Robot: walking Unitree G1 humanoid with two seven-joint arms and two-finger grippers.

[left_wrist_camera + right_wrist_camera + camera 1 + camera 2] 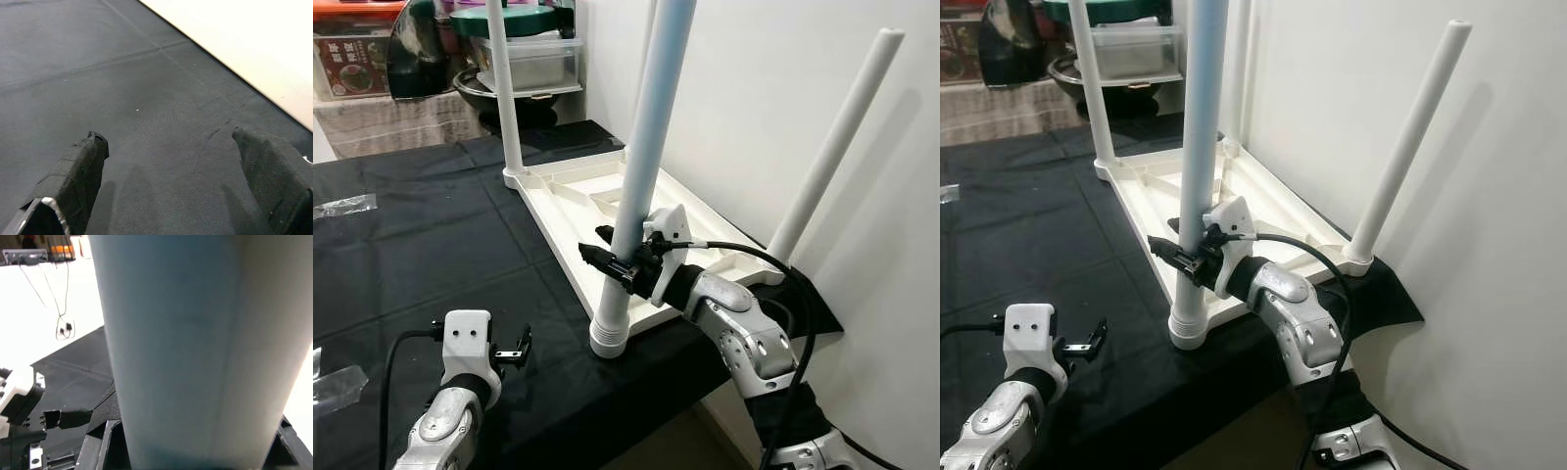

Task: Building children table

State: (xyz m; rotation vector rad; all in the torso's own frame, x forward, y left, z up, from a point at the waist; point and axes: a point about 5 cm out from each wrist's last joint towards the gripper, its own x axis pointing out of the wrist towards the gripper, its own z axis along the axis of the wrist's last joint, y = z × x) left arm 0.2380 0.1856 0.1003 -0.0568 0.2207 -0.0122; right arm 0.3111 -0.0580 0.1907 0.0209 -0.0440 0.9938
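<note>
The left tool (514,350) hovers released over the black-clothed worktop (411,255); the right tool (619,262) grasps a pale plastic leg (641,166) — all four legs stand on the upturned white tabletop (578,201), tightening probably left.

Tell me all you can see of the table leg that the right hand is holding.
The leg is a long, smooth, pale tube, white to faintly blue, plastic by its look. It stands about upright at the near corner of the upturned white tabletop, which lies on black cloth. Its lower end widens into a ribbed collar at that corner. Its top runs out of the picture. The right hand is closed around it low down, a little above the collar.
</note>
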